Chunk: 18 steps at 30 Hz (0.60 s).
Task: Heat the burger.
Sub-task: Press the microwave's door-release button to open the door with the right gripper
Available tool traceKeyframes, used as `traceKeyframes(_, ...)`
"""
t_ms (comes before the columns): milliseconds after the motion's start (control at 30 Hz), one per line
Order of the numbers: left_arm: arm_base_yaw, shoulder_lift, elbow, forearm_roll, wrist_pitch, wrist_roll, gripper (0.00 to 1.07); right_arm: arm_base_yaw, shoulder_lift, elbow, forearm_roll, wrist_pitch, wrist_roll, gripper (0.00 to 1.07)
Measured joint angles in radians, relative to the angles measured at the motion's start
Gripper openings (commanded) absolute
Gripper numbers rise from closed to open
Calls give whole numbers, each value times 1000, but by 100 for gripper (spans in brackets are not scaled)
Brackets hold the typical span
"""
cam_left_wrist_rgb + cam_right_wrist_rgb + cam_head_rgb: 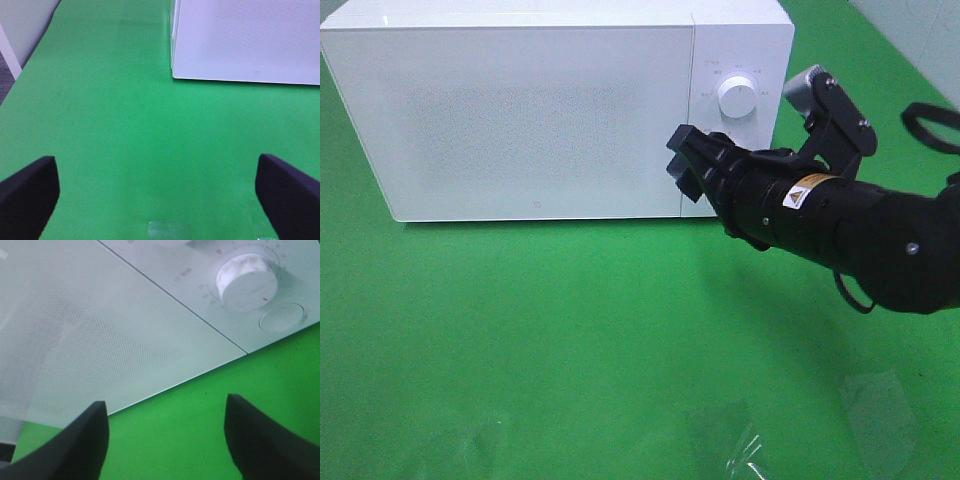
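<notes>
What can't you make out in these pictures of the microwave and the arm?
- Burger: in no view; the microwave door is shut and its dotted window shows nothing inside.
- Lower control panel, exterior high view: partly covered by the right gripper.
- Markings around the dial: too small or blurred to read in both views.
- Left gripper: outside the exterior high view; its wrist view cuts off all but the open jaws' tips.

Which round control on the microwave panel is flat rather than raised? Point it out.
The flat round button, the control nearest the green mat. The white dial beside it stands raised and is ringed with tick marks.
</notes>
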Motion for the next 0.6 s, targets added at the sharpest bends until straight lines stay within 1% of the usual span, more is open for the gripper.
traceKeyframes(33, 0, 0, 0, 0, 0, 0, 100, 0, 0, 0, 0, 0, 0, 67)
traceKeyframes(67, 0, 0, 0, 0, 0, 0, 100, -33, -53, 0, -71, 82, -55, 67)
traceKeyframes(100, 0, 0, 0, 0, 0, 0, 100, -33, -53, 0, -71, 82, -55, 67)
traceKeyframes(167, 0, 0, 0, 0, 0, 0, 100, -66, -118, 0, -140, 175, -111, 67)
traceKeyframes(200, 0, 0, 0, 0, 0, 0, 100, -66, -118, 0, -140, 175, -111, 67)
traceKeyframes(233, 0, 0, 0, 0, 0, 0, 100, -79, -164, 0, -182, 237, -143, 67)
traceKeyframes(267, 0, 0, 0, 0, 0, 0, 100, -79, -164, 0, -182, 237, -143, 67)
traceKeyframes(300, 0, 0, 0, 0, 0, 0, 100, -89, -206, 0, -228, 304, -173, 67)
traceKeyframes(333, 0, 0, 0, 0, 0, 0, 100, -89, -206, 0, -228, 304, -173, 67)
traceKeyframes(367, 0, 0, 0, 0, 0, 0, 100, -95, -247, -3, -280, 383, -196, 67)
traceKeyframes(400, 0, 0, 0, 0, 0, 0, 100, -95, -247, -3, -280, 383, -196, 67)
traceKeyframes(433, 0, 0, 0, 0, 0, 0, 100, -97, -292, -8, -345, 454, -212, 67)
traceKeyframes(467, 0, 0, 0, 0, 0, 0, 100, -97, -292, -8, -345, 454, -212, 67)
traceKeyframes(500, 0, 0, 0, 0, 0, 0, 100, -98, -339, -10, -411, 524, -227, 67)
traceKeyframes(533, 0, 0, 0, 0, 0, 0, 100, -98, -339, -10, -411, 524, -227, 67)
traceKeyframes(567, 0, 0, 0, 0, 0, 0, 100, -98, -382, -14, -466, 612, -234, 67)
traceKeyframes(600, 0, 0, 0, 0, 0, 0, 100, -98, -406, -16, -492, 659, -238, 67)
